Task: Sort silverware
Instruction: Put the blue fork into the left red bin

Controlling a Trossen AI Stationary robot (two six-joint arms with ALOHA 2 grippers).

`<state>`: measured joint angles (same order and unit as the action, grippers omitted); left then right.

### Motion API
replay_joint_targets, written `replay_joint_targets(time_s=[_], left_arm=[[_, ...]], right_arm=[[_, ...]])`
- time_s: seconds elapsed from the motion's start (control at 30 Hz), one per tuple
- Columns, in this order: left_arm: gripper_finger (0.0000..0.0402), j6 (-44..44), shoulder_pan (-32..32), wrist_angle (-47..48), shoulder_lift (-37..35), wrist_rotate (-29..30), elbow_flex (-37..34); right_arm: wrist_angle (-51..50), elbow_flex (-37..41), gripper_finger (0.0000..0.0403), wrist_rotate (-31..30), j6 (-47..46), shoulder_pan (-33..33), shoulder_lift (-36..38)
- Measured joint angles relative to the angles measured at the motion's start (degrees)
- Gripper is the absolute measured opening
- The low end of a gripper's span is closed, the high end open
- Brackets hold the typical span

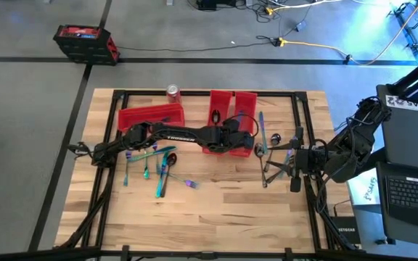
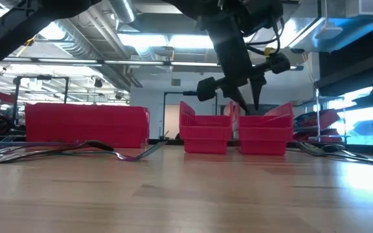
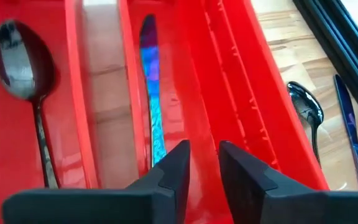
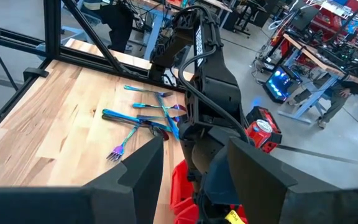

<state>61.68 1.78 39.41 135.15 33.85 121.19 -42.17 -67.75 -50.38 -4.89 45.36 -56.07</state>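
My left gripper [image 3: 204, 167] hangs over the near end of the right-hand red bin [image 1: 246, 107], fingers slightly apart with nothing between them. An iridescent knife [image 3: 151, 93] lies flat on that bin's floor; its near end is hidden behind one finger. A dark spoon [image 3: 18, 68] lies in the middle bin [image 1: 219, 116]. A third red bin [image 1: 151, 116] lies crosswise to the left. More silverware [image 1: 154, 163] lies on the table below the left arm, and some [image 1: 267, 148] lies right of the bins. My right gripper [image 4: 191, 168] waits open, raised at the table's right side.
A red soda can [image 1: 173, 92] stands at the far edge, left of the upright bins. A spoon [image 3: 307, 112] and another iridescent piece [image 3: 348, 121] lie on the wood beside the right-hand bin. A black frame [image 1: 300, 116] borders the table. Bare wood lies toward the near edge.
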Motion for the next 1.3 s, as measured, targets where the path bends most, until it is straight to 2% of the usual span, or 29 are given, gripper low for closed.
replay_joint_targets(time_s=[0.23, 0.33, 0.43, 0.6, 0.83, 1.03, 1.13, 1.23, 1.3], left_arm=[[0.0078, -9.56, -1.0, -8.86, -0.05, 1.34, 0.06], [0.0078, -15.92, -1.48, -9.51, -1.59, 1.3, 0.07], [0.0078, -21.91, -2.97, -4.15, -5.62, 3.29, 0.11], [0.0078, -26.26, -7.77, 9.84, -12.27, 15.43, 0.22], [0.0076, -33.61, -14.54, 18.4, -18.45, 14.13, 0.13], [0.0058, -36.95, -18.81, 26.58, -20.77, 12.15, 0.11], [0.0045, -36.64, -20.12, 32.34, -21.86, 11.3, -0.5], [0.0036, -35.72, -21.56, 33.52, -25.11, 11.15, -6.31], [0.0033, -34.58, -22.81, 31.7, -28.73, 11.27, -13.01]], right_arm=[[-1.31, 0.0, 0.0163, 0.03, -1.5, 0.0, 0.0], [-4.36, 0.0, 0.0163, 0.62, -1.49, 0.0, 0.0], [-7.97, 0.01, 0.0163, 2.32, -1.54, 0.0, -0.02], [-9.98, 0.02, 0.0163, 6.09, -3.72, 0.0, -0.12], [-8.18, 0.02, 0.0163, 6.46, -5.55, -0.33, -3.33], [-3.38, 0.02, 0.0163, 6.86, -6.46, -5.24, -10.35], [1.37, 0.02, 0.0163, 10.83, -9.01, -8.68, -13.96], [6.41, 0.02, 0.0163, 14.69, -11.71, -12.32, -17.16], [9.13, 0.02, 0.0163, 15.43, -12.92, -14.01, -19.09]])
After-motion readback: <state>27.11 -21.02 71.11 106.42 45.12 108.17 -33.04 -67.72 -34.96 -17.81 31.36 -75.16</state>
